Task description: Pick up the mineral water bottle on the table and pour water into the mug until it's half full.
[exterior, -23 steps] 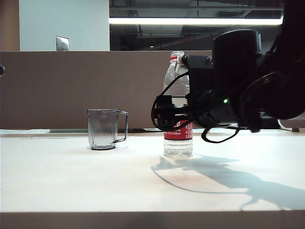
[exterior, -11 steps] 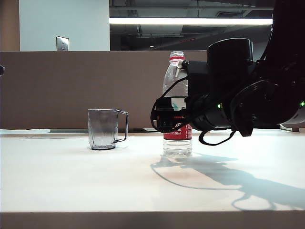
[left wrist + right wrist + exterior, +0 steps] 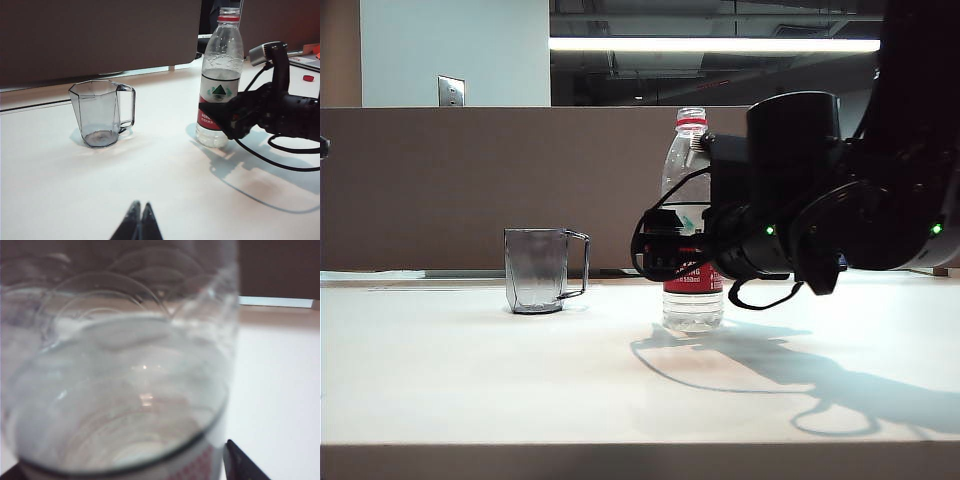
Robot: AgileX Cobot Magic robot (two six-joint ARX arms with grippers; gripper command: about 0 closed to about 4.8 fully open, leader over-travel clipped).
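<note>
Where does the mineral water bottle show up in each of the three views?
Exterior view: the bottle stands right of centre on the table, partly hidden by the right gripper at its label.
Left wrist view: upper right, right gripper at its label, left gripper's tips at the bottom edge.
Right wrist view: its clear body fills most of the frame.
Shared landmark: the bottle's red-and-white label.

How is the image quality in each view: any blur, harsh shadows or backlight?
Exterior view: bright ceiling strip backlights the scene, so the right gripper at the mineral water bottle is near-silhouette, casting a hard shadow on the table. Left wrist view: sharp; mug and shut left gripper clear. Right wrist view: bottle fills the frame, blurred.
</note>
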